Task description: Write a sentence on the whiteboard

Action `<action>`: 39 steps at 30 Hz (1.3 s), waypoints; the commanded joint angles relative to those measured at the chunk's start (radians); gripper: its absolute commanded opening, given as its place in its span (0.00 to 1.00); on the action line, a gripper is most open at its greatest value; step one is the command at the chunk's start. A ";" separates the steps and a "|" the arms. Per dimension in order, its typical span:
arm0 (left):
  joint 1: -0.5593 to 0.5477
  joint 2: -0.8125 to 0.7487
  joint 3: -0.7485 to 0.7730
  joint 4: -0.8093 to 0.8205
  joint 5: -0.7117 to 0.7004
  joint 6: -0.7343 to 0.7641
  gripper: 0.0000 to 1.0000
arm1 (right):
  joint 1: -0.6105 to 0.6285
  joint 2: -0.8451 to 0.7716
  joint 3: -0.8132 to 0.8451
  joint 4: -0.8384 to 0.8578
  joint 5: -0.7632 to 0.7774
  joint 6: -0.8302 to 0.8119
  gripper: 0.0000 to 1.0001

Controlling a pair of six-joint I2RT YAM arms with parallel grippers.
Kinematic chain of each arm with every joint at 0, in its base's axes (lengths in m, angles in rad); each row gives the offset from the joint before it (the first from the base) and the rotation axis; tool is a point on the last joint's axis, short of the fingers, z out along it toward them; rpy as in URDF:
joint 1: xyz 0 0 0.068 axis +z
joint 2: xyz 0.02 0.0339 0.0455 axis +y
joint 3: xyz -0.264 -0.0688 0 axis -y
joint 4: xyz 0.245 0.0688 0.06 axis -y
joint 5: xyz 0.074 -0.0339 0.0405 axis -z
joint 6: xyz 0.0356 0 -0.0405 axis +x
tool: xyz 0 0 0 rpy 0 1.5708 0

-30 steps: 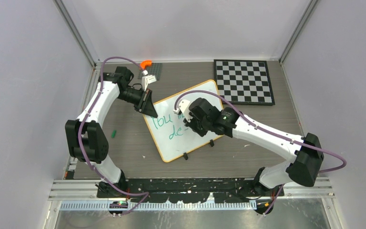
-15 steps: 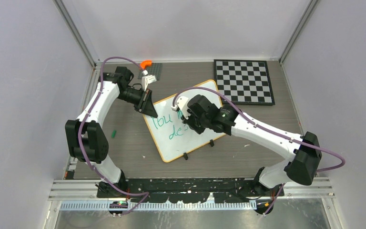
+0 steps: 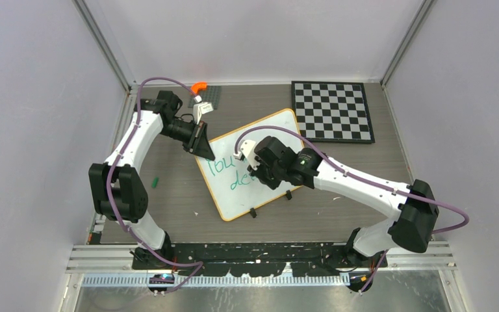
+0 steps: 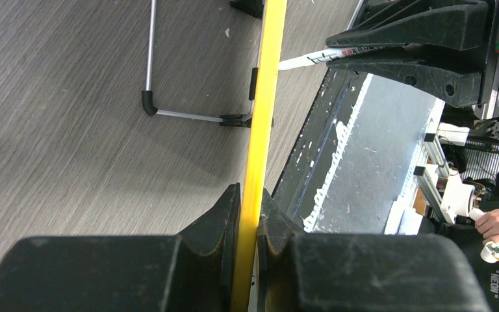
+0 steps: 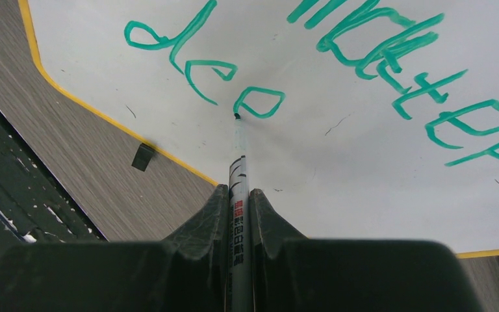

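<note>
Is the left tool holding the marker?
No. The left wrist view shows the left tool clamped on the yellow rim of the whiteboard, while the marker sits in the right tool.

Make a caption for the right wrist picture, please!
Right tool holds a marker, tip touching the whiteboard, midway through the second line of green writing.

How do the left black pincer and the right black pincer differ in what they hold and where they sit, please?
The black left pincer clamps the orange-yellow rim of the flat white whiteboard; the black right pincer clamps a slim white marker. The left pincer sits at the board's edge; the right pincer hangs over its face, marker tip at the green handwritten sentence. Both are black and shut on something.
</note>
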State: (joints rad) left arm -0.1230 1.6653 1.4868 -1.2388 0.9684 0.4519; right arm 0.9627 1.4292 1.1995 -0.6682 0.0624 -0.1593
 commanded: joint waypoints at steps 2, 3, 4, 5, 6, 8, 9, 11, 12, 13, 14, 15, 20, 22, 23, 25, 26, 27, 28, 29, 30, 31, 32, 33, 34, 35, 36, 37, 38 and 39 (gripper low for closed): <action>-0.001 0.003 0.004 0.023 -0.045 -0.018 0.00 | -0.009 -0.049 0.006 0.005 0.053 -0.019 0.00; -0.001 0.002 0.004 0.022 -0.045 -0.018 0.00 | -0.010 -0.052 0.013 -0.002 0.054 -0.021 0.00; -0.002 0.001 0.004 0.021 -0.045 -0.018 0.00 | -0.010 -0.055 0.019 -0.007 0.054 -0.023 0.00; -0.001 0.001 0.004 0.022 -0.045 -0.018 0.00 | -0.011 -0.059 0.026 -0.010 0.054 -0.026 0.00; -0.001 0.002 0.004 0.021 -0.045 -0.016 0.00 | -0.010 -0.065 0.031 -0.011 0.054 -0.027 0.00; -0.001 -0.001 0.006 0.021 -0.045 -0.018 0.00 | -0.010 -0.071 0.040 -0.011 0.057 -0.029 0.00; -0.001 0.000 0.005 0.021 -0.045 -0.016 0.00 | -0.012 -0.072 0.045 -0.011 0.059 -0.029 0.00; -0.001 -0.001 0.005 0.020 -0.045 -0.017 0.00 | -0.012 -0.067 0.050 -0.010 0.062 -0.032 0.00; -0.001 0.000 0.006 0.021 -0.045 -0.017 0.00 | -0.012 -0.062 0.051 -0.006 0.065 -0.034 0.00; -0.002 0.001 0.006 0.020 -0.045 -0.017 0.00 | -0.012 -0.059 0.051 -0.002 0.067 -0.035 0.00; -0.001 0.001 0.004 0.020 -0.045 -0.018 0.00 | -0.013 -0.053 0.051 0.003 0.069 -0.038 0.00; -0.002 0.001 0.004 0.021 -0.046 -0.015 0.00 | -0.013 -0.048 0.049 0.006 0.071 -0.040 0.00; -0.001 0.002 0.006 0.021 -0.048 -0.013 0.00 | -0.032 -0.030 0.046 0.014 0.075 -0.050 0.00; -0.001 0.005 0.007 0.021 -0.048 -0.015 0.00 | -0.049 -0.031 0.049 0.014 0.079 -0.053 0.00; -0.002 0.005 0.007 0.020 -0.048 -0.014 0.00 | -0.059 -0.034 0.050 0.013 0.081 -0.055 0.00; -0.001 0.005 0.007 0.021 -0.048 -0.015 0.00 | -0.075 -0.042 0.060 0.013 0.084 -0.059 0.00; -0.001 0.007 0.007 0.021 -0.048 -0.016 0.00 | -0.082 -0.045 0.066 0.013 0.085 -0.060 0.00; -0.002 0.007 0.008 0.020 -0.048 -0.015 0.00 | -0.086 -0.048 0.073 0.012 0.085 -0.060 0.00; -0.002 0.009 0.009 0.021 -0.048 -0.015 0.00 | -0.089 -0.049 0.078 0.012 0.085 -0.061 0.00; -0.001 0.011 0.010 0.021 -0.047 -0.015 0.00 | -0.091 -0.050 0.084 0.011 0.081 -0.062 0.00; -0.001 0.012 0.011 0.020 -0.047 -0.015 0.00 | -0.090 -0.048 0.088 0.009 0.077 -0.059 0.00; -0.001 0.013 0.012 0.021 -0.047 -0.015 0.00 | -0.090 -0.046 0.090 0.007 0.070 -0.058 0.00; -0.001 0.013 0.013 0.022 -0.046 -0.016 0.00 | -0.090 -0.045 0.091 0.007 0.066 -0.056 0.00; -0.002 0.013 0.012 0.021 -0.046 -0.015 0.00 | -0.090 -0.042 0.091 0.006 0.062 -0.056 0.00; -0.001 0.013 0.012 0.020 -0.048 -0.016 0.00 | -0.088 -0.039 0.090 0.004 0.058 -0.054 0.00; -0.001 0.013 0.011 0.020 -0.048 -0.015 0.00 | -0.090 -0.037 0.087 0.004 0.055 -0.053 0.00; -0.001 0.012 0.010 0.021 -0.048 -0.014 0.00 | -0.090 -0.036 0.084 0.004 0.052 -0.051 0.00; -0.001 0.012 0.009 0.021 -0.049 -0.014 0.00 | -0.090 -0.035 0.078 0.003 0.048 -0.049 0.00; -0.002 0.011 0.009 0.020 -0.049 -0.014 0.00 | -0.089 -0.036 0.070 0.003 0.043 -0.045 0.00; -0.002 0.011 0.009 0.021 -0.049 -0.014 0.00 | -0.088 -0.036 0.060 0.003 0.039 -0.041 0.00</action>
State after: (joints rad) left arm -0.1234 1.6657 1.4868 -1.2407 0.9688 0.4515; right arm 0.8791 1.4029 1.2491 -0.7006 0.1074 -0.2047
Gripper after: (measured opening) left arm 0.121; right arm 0.173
